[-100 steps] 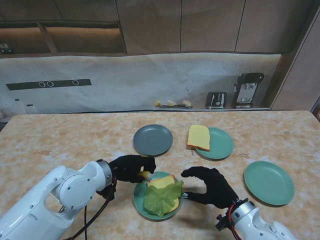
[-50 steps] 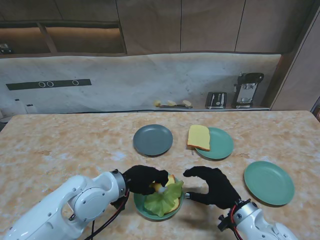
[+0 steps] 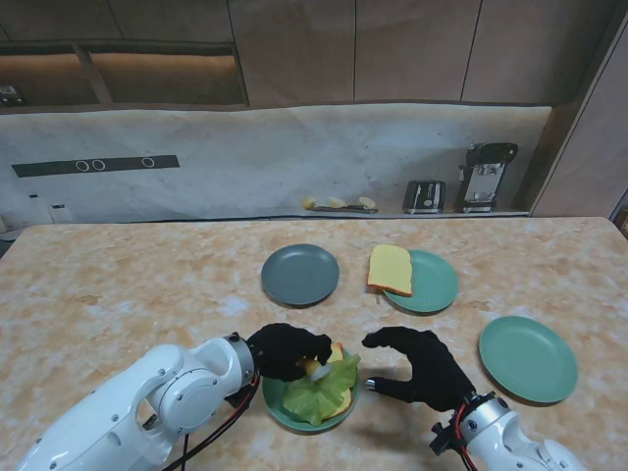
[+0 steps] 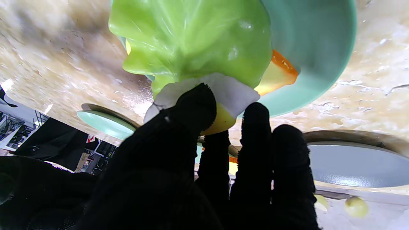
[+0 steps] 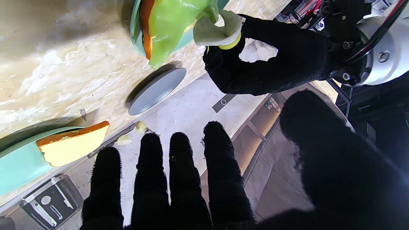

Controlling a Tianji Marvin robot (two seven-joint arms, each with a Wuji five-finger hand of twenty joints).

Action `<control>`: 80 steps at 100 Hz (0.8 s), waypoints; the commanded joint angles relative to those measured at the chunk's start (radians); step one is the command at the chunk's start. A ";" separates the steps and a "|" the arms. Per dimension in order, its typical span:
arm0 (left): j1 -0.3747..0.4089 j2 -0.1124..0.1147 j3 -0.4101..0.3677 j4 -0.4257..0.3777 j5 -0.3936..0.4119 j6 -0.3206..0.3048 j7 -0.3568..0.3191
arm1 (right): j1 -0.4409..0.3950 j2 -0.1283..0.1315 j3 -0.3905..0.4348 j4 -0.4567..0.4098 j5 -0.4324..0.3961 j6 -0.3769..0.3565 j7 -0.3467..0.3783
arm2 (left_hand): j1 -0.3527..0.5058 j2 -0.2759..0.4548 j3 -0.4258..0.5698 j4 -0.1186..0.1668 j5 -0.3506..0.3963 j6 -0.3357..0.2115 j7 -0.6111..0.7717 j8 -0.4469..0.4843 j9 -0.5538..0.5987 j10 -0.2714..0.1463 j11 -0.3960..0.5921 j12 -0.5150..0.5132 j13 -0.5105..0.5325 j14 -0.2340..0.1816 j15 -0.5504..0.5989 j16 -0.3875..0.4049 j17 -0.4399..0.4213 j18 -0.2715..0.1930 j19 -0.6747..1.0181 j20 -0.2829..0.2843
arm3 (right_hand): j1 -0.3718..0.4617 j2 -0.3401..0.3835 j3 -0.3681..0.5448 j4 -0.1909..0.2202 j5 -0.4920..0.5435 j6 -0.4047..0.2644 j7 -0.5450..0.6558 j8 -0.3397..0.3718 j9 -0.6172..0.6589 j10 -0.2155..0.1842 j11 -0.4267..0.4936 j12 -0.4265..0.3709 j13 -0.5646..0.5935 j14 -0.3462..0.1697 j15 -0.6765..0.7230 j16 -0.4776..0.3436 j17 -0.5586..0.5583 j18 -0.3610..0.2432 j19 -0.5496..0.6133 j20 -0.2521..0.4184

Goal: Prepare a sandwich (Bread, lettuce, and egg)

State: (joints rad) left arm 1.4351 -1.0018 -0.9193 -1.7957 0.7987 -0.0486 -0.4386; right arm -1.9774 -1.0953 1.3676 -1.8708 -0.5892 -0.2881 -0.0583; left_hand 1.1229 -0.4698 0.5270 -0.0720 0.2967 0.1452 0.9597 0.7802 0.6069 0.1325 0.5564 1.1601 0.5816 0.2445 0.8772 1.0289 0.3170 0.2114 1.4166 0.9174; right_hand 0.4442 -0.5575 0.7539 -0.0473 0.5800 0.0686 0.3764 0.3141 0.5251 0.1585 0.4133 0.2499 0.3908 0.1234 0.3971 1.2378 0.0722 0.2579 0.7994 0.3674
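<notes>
The left robot hand (image 3: 285, 350) has its thumb and fingers pinched on a fried egg (image 4: 220, 95), white with a yellow yolk, held at the edge of the lettuce (image 3: 321, 385) over the nearest green plate (image 3: 278, 406). From the stand, the egg is a small pale spot at the fingertips, hard to make out; the left wrist view shows it held tilted, its edge toward the leaf, partly covered by the thumb. The lettuce lies on a slice of bread (image 3: 336, 351), its long axis running from farther from me on the right toward me on the left; a corner of the bread shows past it on the far side and an edge at the near right.

The right robot hand (image 3: 420, 365) hovers just right of that plate, fingers spread and curved, holding nothing.

Farther from me stand a grey plate (image 3: 300, 274) and a green plate (image 3: 440, 285) bearing a second slice of bread (image 3: 390, 269), which overhangs its left rim. A third green plate (image 3: 528, 358) sits on the right of the marbled surface (image 3: 128, 285). On the back ledge are a toaster (image 3: 424, 196) and a dark appliance (image 3: 486, 177); no writing on them can be read.
</notes>
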 commanded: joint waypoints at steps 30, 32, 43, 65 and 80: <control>0.001 0.008 -0.003 -0.008 -0.022 -0.005 -0.070 | -0.009 -0.005 -0.006 -0.003 -0.001 0.005 0.016 | -0.060 0.050 0.018 0.043 -0.008 0.001 -0.079 -0.049 -0.120 0.012 0.046 -0.179 -0.081 0.011 -0.082 -0.168 -0.069 -0.015 -0.052 0.004 | -0.034 0.017 -0.018 0.026 0.005 -0.009 0.001 0.001 0.023 -0.024 0.000 0.011 -0.012 -0.026 -0.003 0.019 -0.013 -0.014 -0.012 0.019; 0.002 0.008 -0.004 -0.009 -0.022 -0.007 -0.072 | -0.009 -0.005 -0.007 -0.003 -0.001 0.005 0.016 | -0.065 0.056 0.019 0.045 -0.007 0.001 -0.084 -0.052 -0.126 0.013 0.044 -0.195 -0.084 0.012 -0.092 -0.178 -0.072 -0.012 -0.056 0.002 | -0.034 0.017 -0.017 0.026 0.005 -0.009 0.002 0.002 0.024 -0.023 0.000 0.011 -0.012 -0.026 -0.003 0.019 -0.013 -0.014 -0.012 0.019; 0.006 0.010 -0.009 -0.013 -0.026 -0.012 -0.079 | -0.009 -0.005 -0.008 -0.003 -0.001 0.005 0.014 | -0.101 0.106 0.011 0.067 -0.011 0.003 -0.131 -0.078 -0.177 0.016 0.055 -0.376 -0.107 0.016 -0.137 -0.232 -0.097 -0.011 -0.073 -0.013 | -0.034 0.017 -0.018 0.026 0.006 -0.010 0.002 0.002 0.024 -0.023 0.000 0.011 -0.011 -0.026 -0.003 0.020 -0.013 -0.014 -0.013 0.019; 0.048 0.009 -0.060 -0.043 -0.022 -0.036 -0.075 | -0.005 -0.006 -0.008 0.000 -0.004 0.003 0.010 | -0.136 0.129 -0.086 0.060 -0.019 0.014 -0.275 -0.219 -0.271 0.036 -0.070 -0.579 -0.211 0.021 -0.338 -0.398 -0.230 0.035 -0.316 -0.136 | -0.033 0.019 -0.019 0.026 0.004 -0.009 0.002 0.002 0.024 -0.023 0.000 0.012 -0.012 -0.027 -0.002 0.020 -0.013 -0.013 -0.013 0.020; 0.109 0.003 -0.126 -0.073 -0.023 -0.043 -0.044 | 0.005 -0.006 -0.008 0.004 -0.005 0.005 0.008 | -0.135 0.151 -0.169 0.058 -0.020 0.011 -0.286 -0.235 -0.284 0.043 -0.112 -0.638 -0.234 0.020 -0.405 -0.455 -0.268 0.058 -0.422 -0.201 | -0.033 0.019 -0.019 0.026 0.004 -0.010 0.002 0.002 0.023 -0.023 0.000 0.012 -0.012 -0.026 -0.003 0.020 -0.013 -0.014 -0.014 0.020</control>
State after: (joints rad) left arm 1.5184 -0.9987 -1.0307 -1.8522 0.7767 -0.0904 -0.4883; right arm -1.9725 -1.0954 1.3636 -1.8684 -0.5922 -0.2850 -0.0611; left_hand 0.9939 -0.3462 0.3801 -0.0314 0.2958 0.1520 0.6913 0.5555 0.3512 0.1708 0.4549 0.5448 0.3723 0.2573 0.4913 0.5973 0.0731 0.2513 1.0172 0.7428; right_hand 0.4442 -0.5568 0.7539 -0.0473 0.5800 0.0686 0.3764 0.3141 0.5251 0.1584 0.4133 0.2499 0.3908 0.1234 0.3971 1.2378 0.0722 0.2579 0.7991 0.3674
